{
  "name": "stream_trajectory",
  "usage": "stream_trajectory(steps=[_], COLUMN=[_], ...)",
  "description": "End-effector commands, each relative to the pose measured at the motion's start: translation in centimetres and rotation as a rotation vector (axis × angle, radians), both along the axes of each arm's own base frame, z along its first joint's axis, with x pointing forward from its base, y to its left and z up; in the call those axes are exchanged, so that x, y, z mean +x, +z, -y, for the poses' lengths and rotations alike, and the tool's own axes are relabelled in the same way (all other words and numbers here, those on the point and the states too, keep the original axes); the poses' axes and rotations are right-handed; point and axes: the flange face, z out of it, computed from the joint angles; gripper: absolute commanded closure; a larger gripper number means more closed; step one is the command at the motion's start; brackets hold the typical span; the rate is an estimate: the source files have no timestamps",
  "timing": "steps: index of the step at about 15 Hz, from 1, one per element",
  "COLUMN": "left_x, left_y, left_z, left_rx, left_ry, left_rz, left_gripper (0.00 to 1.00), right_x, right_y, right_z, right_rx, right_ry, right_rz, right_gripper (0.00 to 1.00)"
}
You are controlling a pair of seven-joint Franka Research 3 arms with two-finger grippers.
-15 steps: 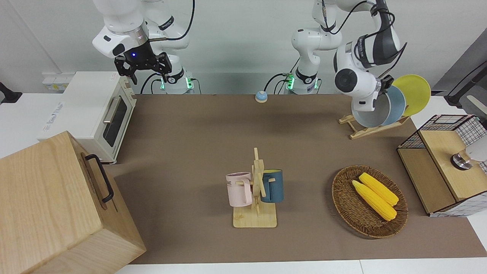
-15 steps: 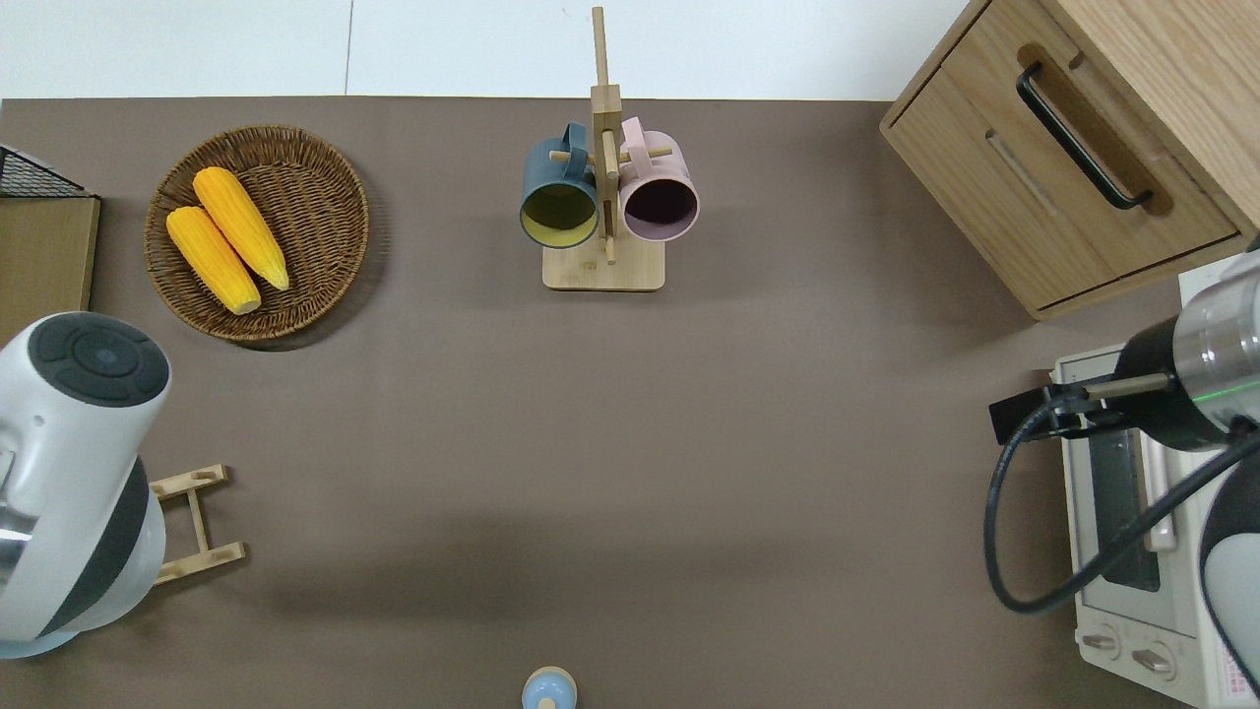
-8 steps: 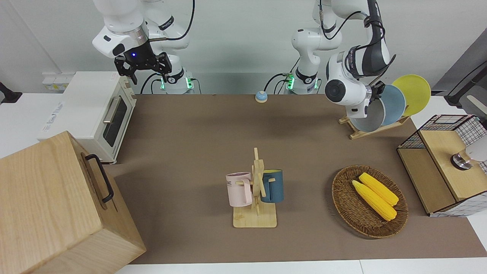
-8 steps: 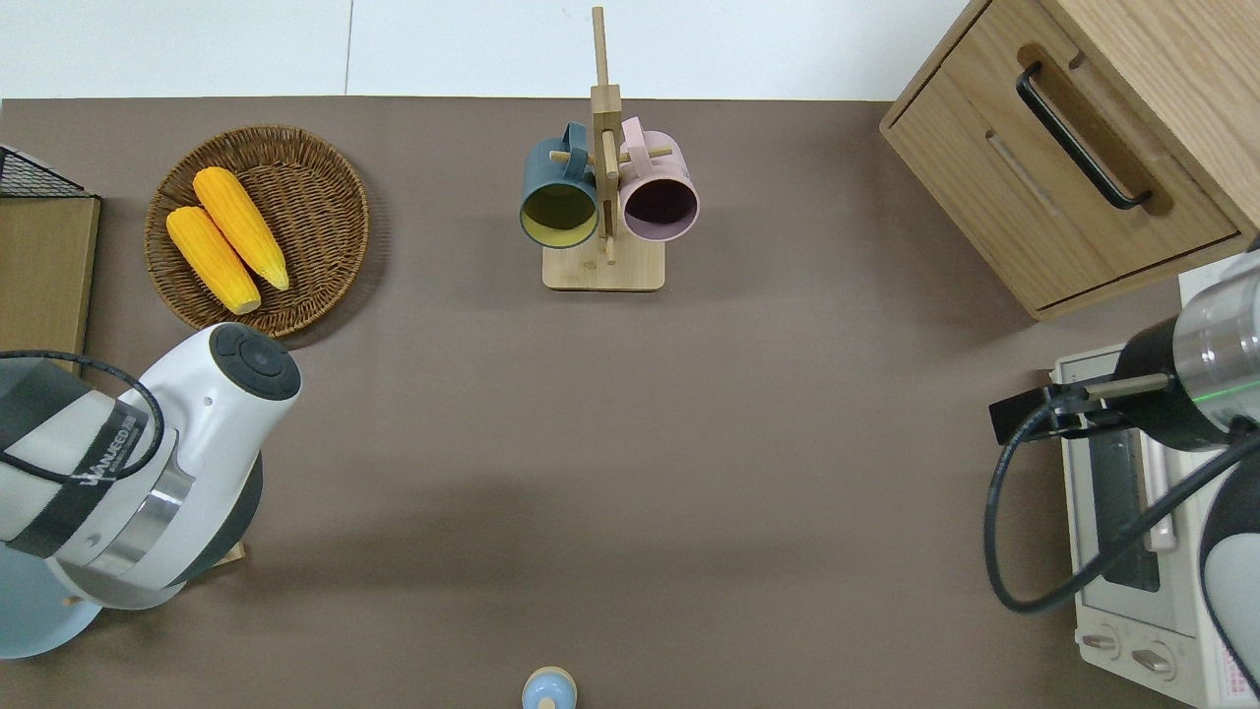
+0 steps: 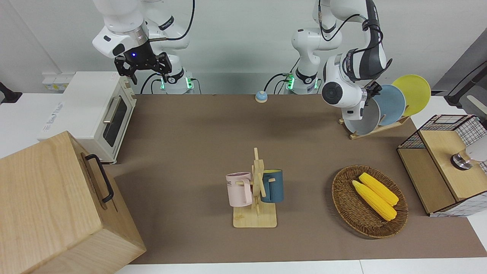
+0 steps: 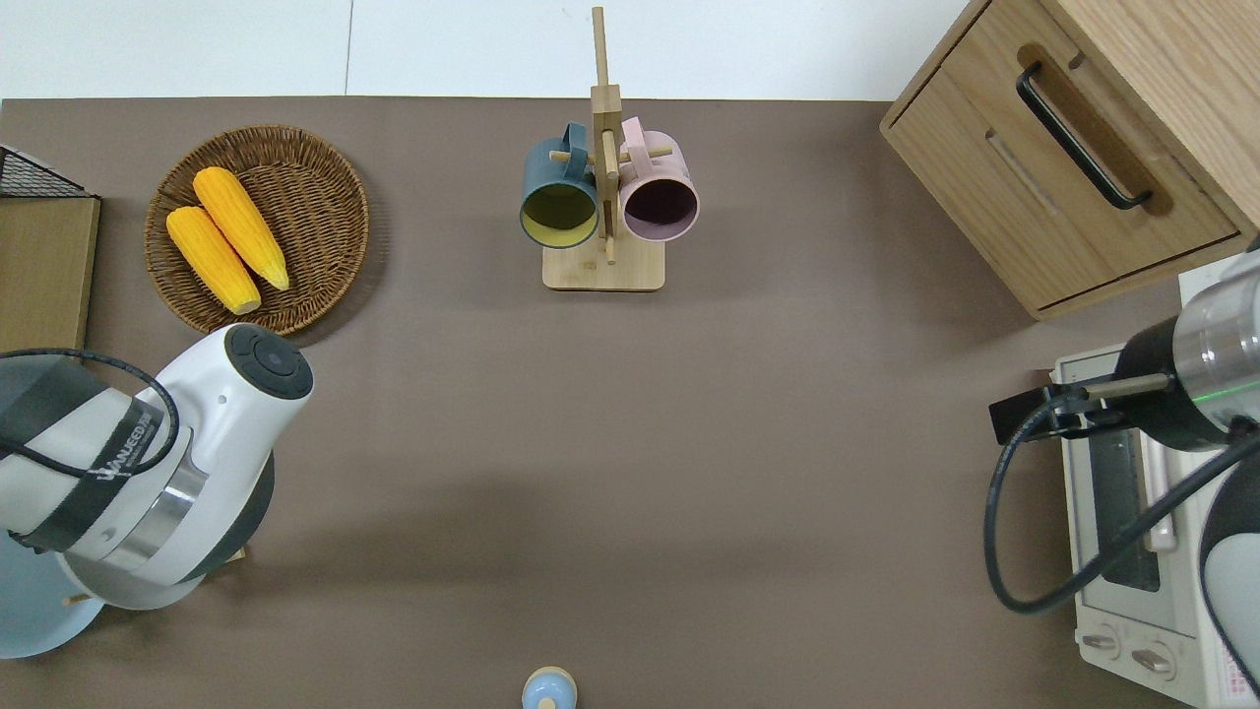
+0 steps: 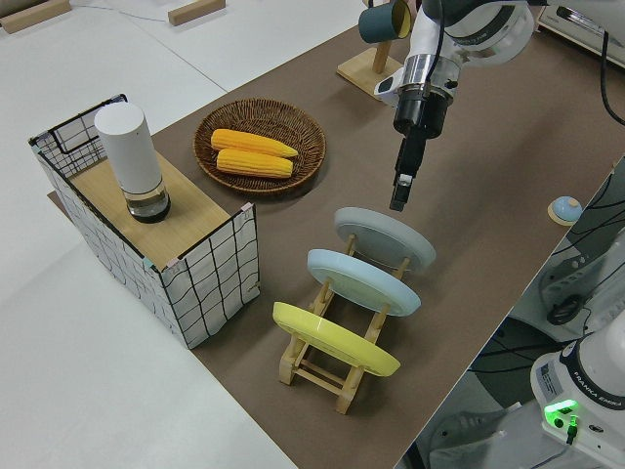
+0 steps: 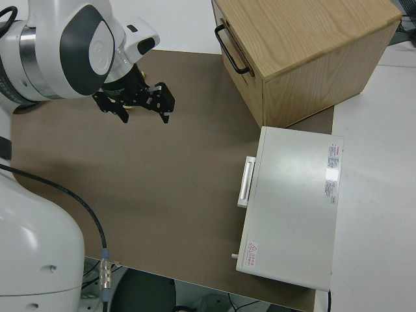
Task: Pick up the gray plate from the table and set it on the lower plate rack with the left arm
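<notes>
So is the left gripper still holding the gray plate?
No, the left gripper hangs clear above the gray plate, which stands in the rack.

Brown table (image 6: 748, 473) fills the view. At 12 o'clock: wooden mug stand (image 6: 603, 266) carrying a dark blue mug (image 6: 558, 202) and a pink mug (image 6: 660, 200), side by side. At 10 o'clock: wicker basket (image 6: 325, 197) holding two corn cobs (image 6: 226, 251). At 8 o'clock: left arm (image 6: 148, 483), its gripper hidden beneath it. At 2 o'clock: wooden cabinet (image 6: 984, 167). At 4 o'clock: white toaster oven (image 6: 1122, 630). At 6 o'clock: small blue bell (image 6: 548, 689).
</notes>
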Motion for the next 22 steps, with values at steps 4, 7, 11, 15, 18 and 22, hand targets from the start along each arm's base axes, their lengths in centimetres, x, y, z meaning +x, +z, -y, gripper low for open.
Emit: stream_trajectory(steps=[4,7,11,15,18,22], left_x=[1.4,1.6,1.2,0.0,-0.5,-1.3], left_y=[6.5,11.1,16.4,20.6,22.7,25.0], left_z=[3.5,4.9,5.8,4.8,3.1,2.2], left_rx=[-0.319,-0.477,-0.665,-0.837,-0.955,-0.978], left_ry=[0.11,0.108,0.02,-0.169,-0.252,-0.352], left_rz=[0.169,0.227,0.253,0.264,0.265,0.267], left_gripper=[0.01,0.01,0.01,0.01,0.01,0.01], right_x=[-0.3,-0.3,-0.3,-0.3,-0.3,-0.3], right_y=[0.4,0.4,0.4,0.4,0.4,0.4], right_z=[0.3,0.4,0.3,0.4,0.4,0.4], right_rx=[0.002,0.002,0.002,0.002,0.002,0.002], right_ry=[-0.003,-0.005,-0.003,-0.005,-0.005,-0.005], right_rz=[-0.005,-0.005,-0.005,-0.005,-0.005,-0.005], right_gripper=[0.013,0.011,0.011,0.011,0.013,0.011])
